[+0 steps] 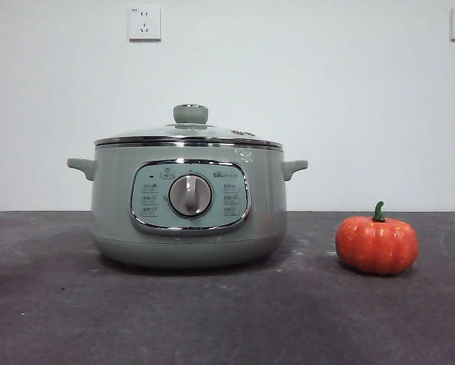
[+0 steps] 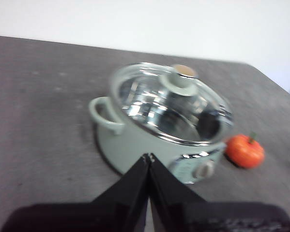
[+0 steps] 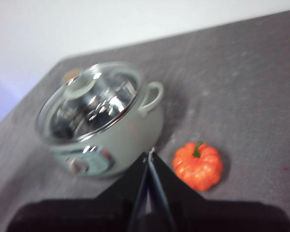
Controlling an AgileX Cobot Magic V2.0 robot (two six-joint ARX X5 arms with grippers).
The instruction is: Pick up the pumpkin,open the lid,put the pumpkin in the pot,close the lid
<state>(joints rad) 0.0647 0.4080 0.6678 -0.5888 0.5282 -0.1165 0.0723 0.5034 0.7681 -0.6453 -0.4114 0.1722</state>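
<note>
The sage-green pot [image 1: 188, 205] stands on the dark table with its glass lid [image 1: 189, 134] on it, knob up. The orange pumpkin [image 1: 376, 243] sits on the table to the pot's right, apart from it. In the left wrist view the pot [image 2: 135, 140], lid [image 2: 176, 104] and pumpkin [image 2: 245, 151] lie well beyond my left gripper [image 2: 149, 157], which is shut and empty. In the right wrist view my right gripper [image 3: 150, 153] is shut and empty, high above the table, with the pot [image 3: 120, 135], lid [image 3: 89, 99] and pumpkin [image 3: 198, 165] beyond it.
The dark grey table [image 1: 227, 319] runs wide around the pot. A white wall with two power sockets [image 1: 144, 23] stands behind. Neither arm shows in the front view.
</note>
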